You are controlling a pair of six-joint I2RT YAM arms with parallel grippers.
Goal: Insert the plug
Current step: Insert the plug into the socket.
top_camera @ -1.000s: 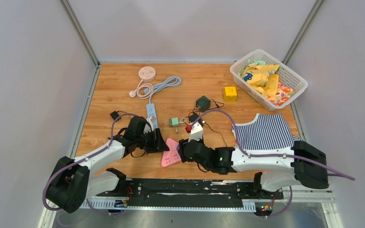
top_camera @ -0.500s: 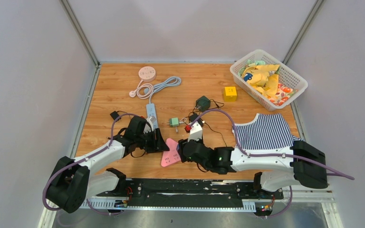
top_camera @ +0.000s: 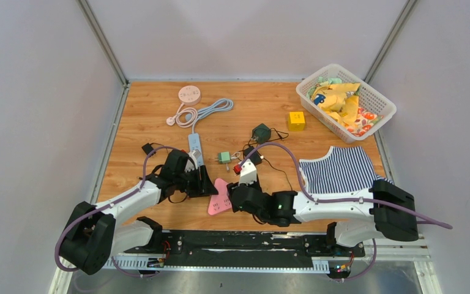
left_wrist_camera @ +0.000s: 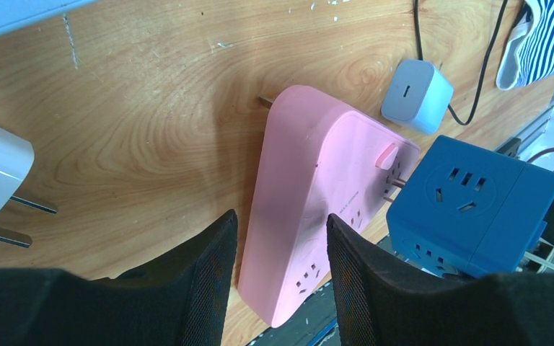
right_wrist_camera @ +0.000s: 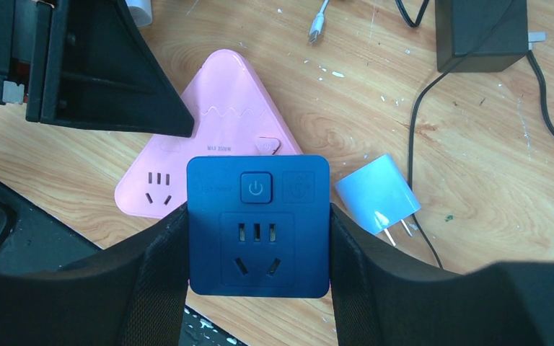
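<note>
Grey walls are closing off three sides of the wooden bench [top_camera: 141,110], and I am working at its near edge. I am taking the pink power strip [top_camera: 219,197] as my landmark; it is lying flat, a rounded triangle with its sockets facing up.

My left fingers [left_wrist_camera: 213,281] are straddling the strip's left corner but not pressing on its sides, so my left gripper [left_wrist_camera: 280,223] is part open around it without gripping it. In the top view this gripper [top_camera: 203,182] is sitting at the strip's upper left.

My right gripper [right_wrist_camera: 258,231] is pinching the blue cube plug [right_wrist_camera: 258,225] by two opposite faces, with its power button and socket face pointing at my wrist camera. The cube is hanging over the strip's right part, covering that corner. From my left wrist the cube [left_wrist_camera: 469,205] is showing just right of the strip's pink button, with a thin metal pin between them; I cannot tell whether the pin is touching.

A small white charger [right_wrist_camera: 376,194] is lying just right of the strip, prongs out. A black adapter [right_wrist_camera: 476,32] is resting beyond the strip to the right, and a striped cloth [top_camera: 339,168] is spreading out well to its right.
</note>
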